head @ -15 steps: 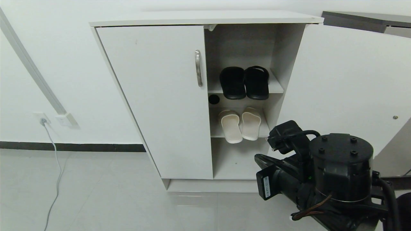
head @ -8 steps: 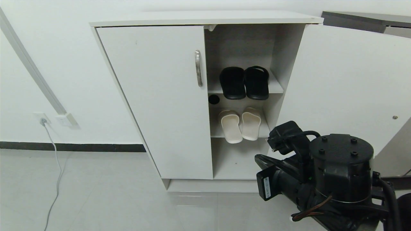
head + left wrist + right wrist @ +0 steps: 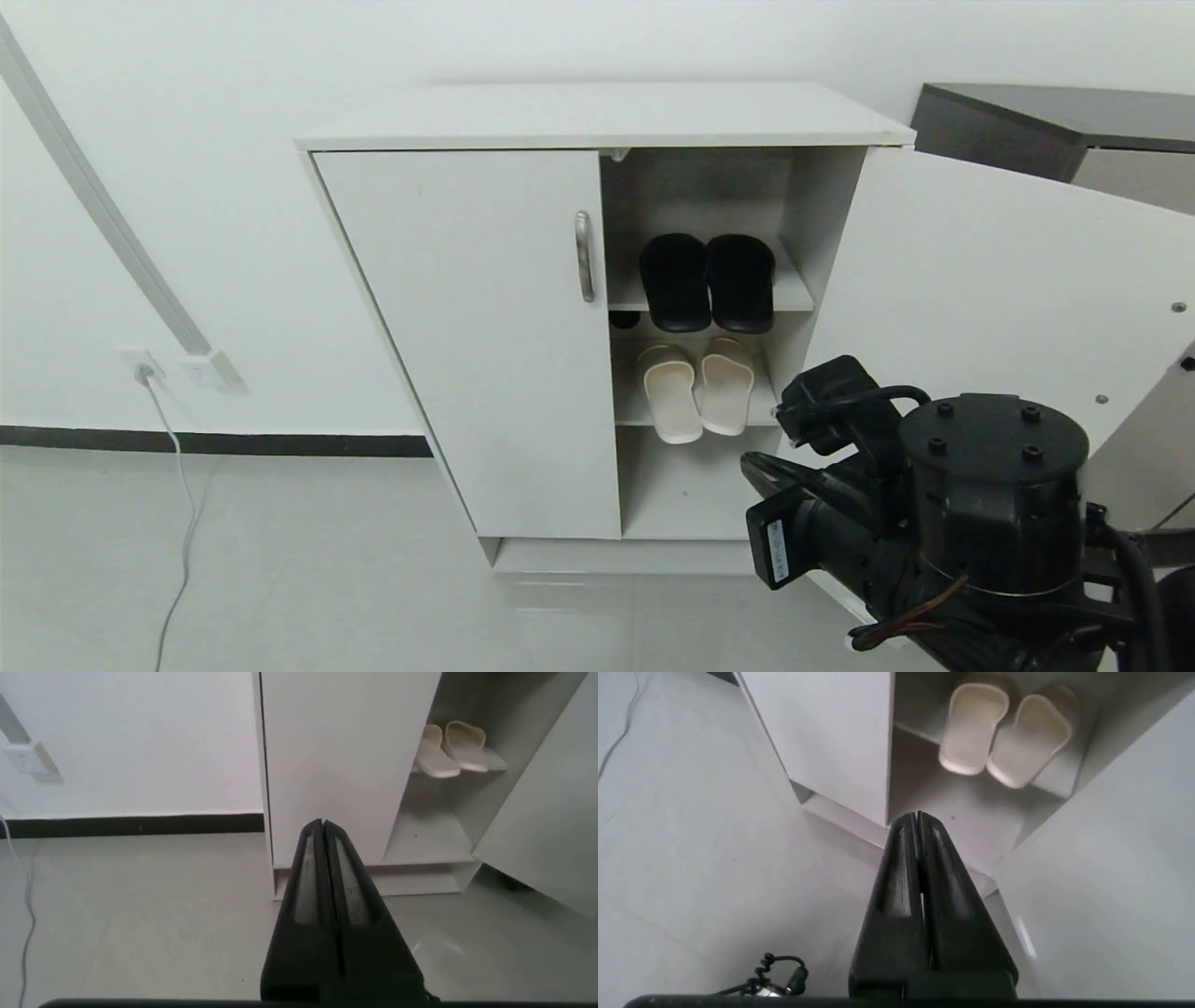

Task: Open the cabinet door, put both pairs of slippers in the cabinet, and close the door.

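The cabinet has two doors. The left door is shut, its one metal handle upright along the inner edge. The right door is swung wide open.

Two pairs of slippers, four in all, lie inside the open half. The black pair is on the upper shelf, side by side and touching. Their long axes run front to back and their near ends reach past the shelf edge; I cannot tell which end is the toe. The cream pair is on the shelf below, also front to back. Their heels face out over the edge and nearly touch, and their toes are a little apart.

The left claw is pressed together, holding nothing, over the floor before the shut door. The right claw is likewise pressed together over the floor, aimed at the cabinet's foot beneath the cream pair.

A white label sits on the right arm; its print is too small to read.
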Robot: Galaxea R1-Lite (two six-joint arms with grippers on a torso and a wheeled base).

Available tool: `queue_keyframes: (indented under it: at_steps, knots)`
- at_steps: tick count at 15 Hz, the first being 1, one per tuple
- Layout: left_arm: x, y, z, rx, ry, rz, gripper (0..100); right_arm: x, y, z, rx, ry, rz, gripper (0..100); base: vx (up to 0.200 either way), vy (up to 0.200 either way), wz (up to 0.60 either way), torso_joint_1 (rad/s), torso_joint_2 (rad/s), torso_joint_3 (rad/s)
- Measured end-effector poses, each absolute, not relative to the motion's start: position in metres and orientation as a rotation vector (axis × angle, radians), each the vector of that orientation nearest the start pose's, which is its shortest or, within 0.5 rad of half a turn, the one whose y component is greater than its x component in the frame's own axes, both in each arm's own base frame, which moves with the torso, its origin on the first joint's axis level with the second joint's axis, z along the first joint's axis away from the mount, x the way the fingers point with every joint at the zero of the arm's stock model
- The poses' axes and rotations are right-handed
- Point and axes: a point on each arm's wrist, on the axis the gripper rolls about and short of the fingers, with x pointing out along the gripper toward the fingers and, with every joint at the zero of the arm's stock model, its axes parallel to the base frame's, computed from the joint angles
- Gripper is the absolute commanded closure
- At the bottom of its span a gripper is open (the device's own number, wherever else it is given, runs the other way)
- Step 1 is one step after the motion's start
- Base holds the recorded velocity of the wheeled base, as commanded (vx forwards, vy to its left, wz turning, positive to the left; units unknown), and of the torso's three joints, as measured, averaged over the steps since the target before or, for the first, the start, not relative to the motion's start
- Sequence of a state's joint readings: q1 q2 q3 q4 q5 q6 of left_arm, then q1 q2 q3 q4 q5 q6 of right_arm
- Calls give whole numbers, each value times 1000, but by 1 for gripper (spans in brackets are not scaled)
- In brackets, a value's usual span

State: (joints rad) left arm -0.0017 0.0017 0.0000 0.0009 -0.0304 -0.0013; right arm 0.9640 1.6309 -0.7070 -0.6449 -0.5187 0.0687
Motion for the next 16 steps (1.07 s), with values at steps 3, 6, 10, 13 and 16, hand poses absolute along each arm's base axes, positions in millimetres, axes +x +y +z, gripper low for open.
queue_keyframes:
  at_steps: [3, 6, 10, 13, 16]
  knots:
    - [-23, -1, 75, -1, 3, -33, 100, 168, 223, 178, -122, 222, 435, 100, 0, 0, 0, 116, -460, -352]
    - [-23, -1, 75, -1, 3, -33, 100, 168, 223, 178, -123, 223, 435, 100, 0, 0, 0, 145, -469, -334]
    - [-23, -1, 75, -1, 3, -33, 100, 167, 222, 177, -126, 226, 438, 100, 0, 0, 150, 167, -478, -319]
    - [-23, -1, 75, -1, 3, -33, 100, 167, 221, 177, -126, 225, 438, 100, 0, 0, 600, 188, -509, -317]
    - [-23, -1, 75, -1, 4, -33, 100, 166, 221, 178, -130, 223, 444, 100, 0, 0, 600, 207, -510, -318]
